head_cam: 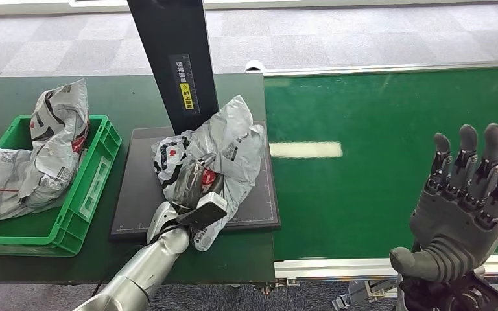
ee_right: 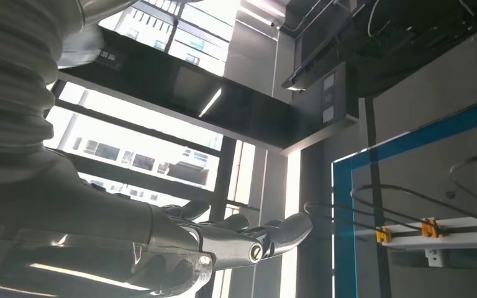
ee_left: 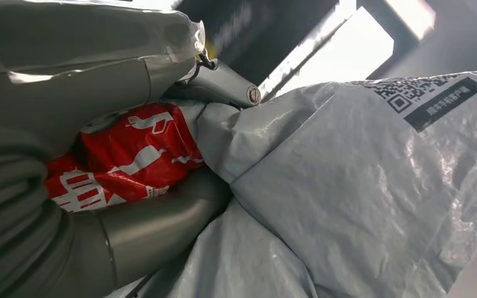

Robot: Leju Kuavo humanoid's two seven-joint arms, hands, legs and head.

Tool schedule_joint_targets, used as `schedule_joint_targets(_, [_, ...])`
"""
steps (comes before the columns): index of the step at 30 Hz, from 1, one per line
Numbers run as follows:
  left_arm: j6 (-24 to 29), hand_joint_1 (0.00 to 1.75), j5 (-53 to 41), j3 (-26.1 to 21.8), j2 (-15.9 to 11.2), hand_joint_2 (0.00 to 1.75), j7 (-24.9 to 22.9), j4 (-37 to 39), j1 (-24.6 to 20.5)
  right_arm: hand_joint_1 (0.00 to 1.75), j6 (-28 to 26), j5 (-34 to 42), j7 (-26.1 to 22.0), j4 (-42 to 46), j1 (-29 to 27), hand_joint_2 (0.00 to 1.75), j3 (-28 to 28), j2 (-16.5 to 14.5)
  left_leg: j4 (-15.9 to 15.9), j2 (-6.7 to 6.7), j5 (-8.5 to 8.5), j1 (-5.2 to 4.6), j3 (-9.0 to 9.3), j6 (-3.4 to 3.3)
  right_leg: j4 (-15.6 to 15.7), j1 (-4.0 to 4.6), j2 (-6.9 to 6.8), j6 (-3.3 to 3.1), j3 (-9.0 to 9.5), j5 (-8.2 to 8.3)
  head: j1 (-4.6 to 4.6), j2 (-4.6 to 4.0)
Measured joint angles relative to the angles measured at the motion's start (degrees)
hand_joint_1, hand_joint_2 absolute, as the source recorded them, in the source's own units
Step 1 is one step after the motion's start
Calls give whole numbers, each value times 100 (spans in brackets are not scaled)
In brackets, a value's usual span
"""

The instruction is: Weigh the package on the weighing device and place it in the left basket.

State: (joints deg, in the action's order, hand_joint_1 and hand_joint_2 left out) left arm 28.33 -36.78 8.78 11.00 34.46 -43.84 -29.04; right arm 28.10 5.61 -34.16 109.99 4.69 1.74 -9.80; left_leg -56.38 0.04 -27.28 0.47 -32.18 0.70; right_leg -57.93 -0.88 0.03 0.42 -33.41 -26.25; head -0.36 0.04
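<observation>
A: Left of frame: green plastic basket (head_cam: 97, 188), ribbed walls, holding crinkled grey poly bags (head_cam: 52, 146).

B: Centre: left hand (head_cam: 191, 188) clamped on the glossy grey package (head_cam: 233, 146) with red print, on the flat dark scale plate (head_cam: 136, 194). Its fingers are mostly hidden.

A: Lower right: right hand (head_cam: 467, 201) raised, fingers apart, empty.
</observation>
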Motion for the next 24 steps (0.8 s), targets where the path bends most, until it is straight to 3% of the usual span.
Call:
schedule_joint_targets(3, [237,175,559,-7,-99,175,-72,-1414,286,0,-45,38,26,-44,-8,175,51,-28,0,0,0,1,-10,0,0,1,0,0,-10,0,0,0])
schedule_joint_targets(8, [912,175,1675,-70,-407,175,500,-3402,702,0,-186,118,-4,-135,-29,175,119,-35,1,4,-1,5,-17,1,-1,6,2,-1,-17,-2,0,0])
schedule_joint_targets(13, [1121,175,2183,-349,-831,175,549,-4669,878,0,-365,98,-112,-213,-142,175,139,-29,2,-1,-1,7,-18,2,-1,8,-2,-1,-18,-4,1,0])
schedule_joint_targets(19, [1029,175,2746,-937,-1214,175,542,-4637,863,0,-520,35,-227,-219,-410,175,138,3,2,1,1,6,-16,2,-1,7,-1,-2,-19,-3,1,-1])
schedule_joint_targets(21, [1094,175,2104,-1234,-1286,175,437,-4246,719,0,-610,7,-262,-219,-475,175,116,25,2,-2,1,6,-17,2,-1,7,-3,-2,-19,-3,3,-1])
schedule_joint_targets(24, [1126,175,-45,-1955,-1517,175,-265,-2934,166,0,-745,12,-285,-219,-564,175,63,53,2,11,3,7,-10,4,-1,8,8,-8,-20,1,2,-1])
